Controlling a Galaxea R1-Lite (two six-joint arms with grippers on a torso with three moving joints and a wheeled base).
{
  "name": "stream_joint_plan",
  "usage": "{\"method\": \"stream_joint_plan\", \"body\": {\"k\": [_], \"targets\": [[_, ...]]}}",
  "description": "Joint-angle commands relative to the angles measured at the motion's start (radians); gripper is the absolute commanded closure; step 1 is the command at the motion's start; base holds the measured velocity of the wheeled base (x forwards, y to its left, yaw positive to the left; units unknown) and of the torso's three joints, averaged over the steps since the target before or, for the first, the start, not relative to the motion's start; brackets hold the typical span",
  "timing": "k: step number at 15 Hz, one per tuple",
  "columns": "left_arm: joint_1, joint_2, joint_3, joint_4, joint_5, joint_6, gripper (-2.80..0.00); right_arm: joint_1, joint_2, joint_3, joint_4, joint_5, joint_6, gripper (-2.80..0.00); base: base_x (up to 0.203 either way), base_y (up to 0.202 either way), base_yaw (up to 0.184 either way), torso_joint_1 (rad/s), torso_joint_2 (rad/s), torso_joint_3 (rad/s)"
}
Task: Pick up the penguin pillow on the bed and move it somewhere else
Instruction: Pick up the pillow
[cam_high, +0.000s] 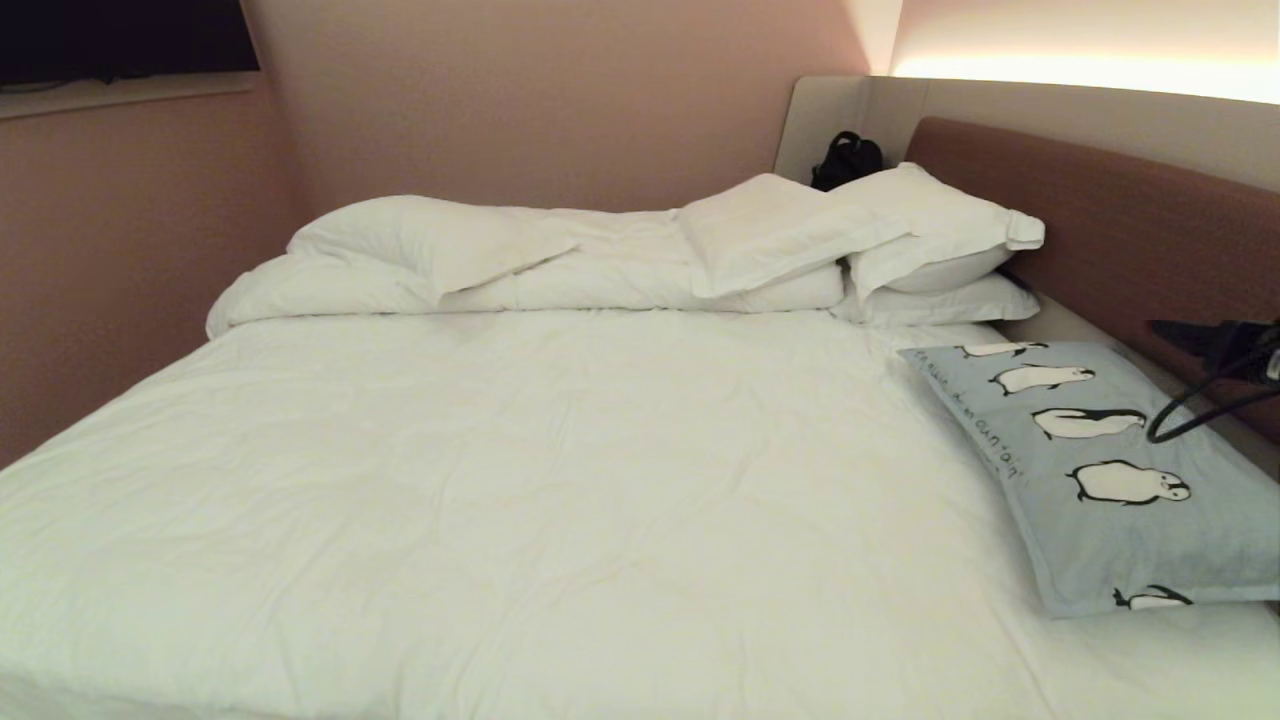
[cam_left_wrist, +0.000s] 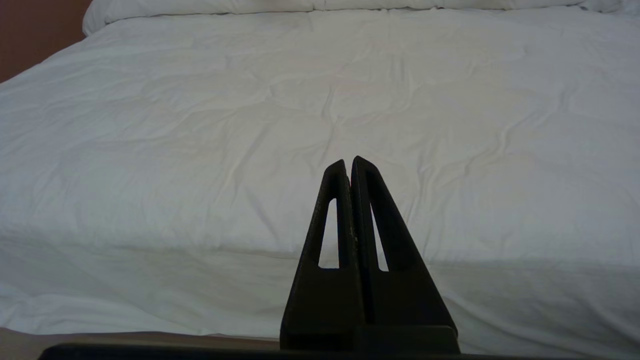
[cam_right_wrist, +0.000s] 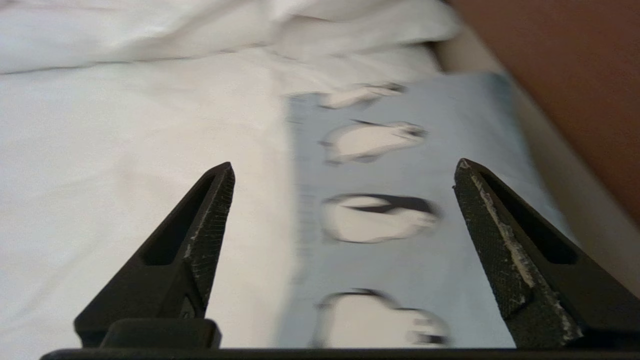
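Observation:
The light blue-grey penguin pillow (cam_high: 1060, 520) lies flat on the right side of the bed (cam_high: 500, 480), next to the headboard. In the right wrist view my right gripper (cam_right_wrist: 344, 164) hovers open above the pillow (cam_right_wrist: 465, 135), with nothing between its fingers. One fingertip (cam_right_wrist: 222, 185) is over the white sheet (cam_right_wrist: 125, 150) and the other over the pillow's far side. A dark part of the right arm (cam_high: 1225, 345) with a cable shows at the right edge of the head view. My left gripper (cam_left_wrist: 350, 160) is shut and empty, low in front of the bed's near edge (cam_left_wrist: 200, 260).
Several plain white pillows (cam_high: 790, 235) (cam_high: 940, 225) and a rolled white duvet (cam_high: 430, 260) lie along the far side. The brown headboard (cam_high: 1120, 210) runs down the right with a pale ledge (cam_high: 1060, 320) below it. A black bag (cam_high: 846, 160) sits in the corner.

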Motion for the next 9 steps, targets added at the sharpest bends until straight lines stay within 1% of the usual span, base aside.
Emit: {"method": "stream_joint_plan", "body": {"k": [1,3,5,6,9], "targets": [[0.0,0.0,0.0,0.0,0.001,0.0,0.0,0.066,-0.118,0.038,0.073,-0.025,0.003,0.0,0.0,0.0,0.0,0.0,0.0,0.0],[0.0,0.0,0.0,0.0,0.001,-0.001,0.0,0.147,-0.161,0.084,0.155,-0.103,0.005,0.0,0.0,0.0,0.0,0.0,0.0,0.0],[0.0,0.0,0.0,0.0,0.001,0.0,0.0,0.198,-0.203,0.135,0.177,-0.182,0.006,0.0,0.0,0.0,0.0,0.0,0.0,0.0],[0.0,0.0,0.0,0.0,0.001,0.0,0.0,0.22,-0.229,0.161,0.186,-0.21,0.006,0.0,0.0,0.0,0.0,0.0,0.0,0.0],[0.0,0.0,0.0,0.0,0.001,0.0,0.0,0.259,-0.335,0.252,0.235,-0.226,0.011,0.0,0.0,0.0,0.0,0.0,0.0,0.0]]}}
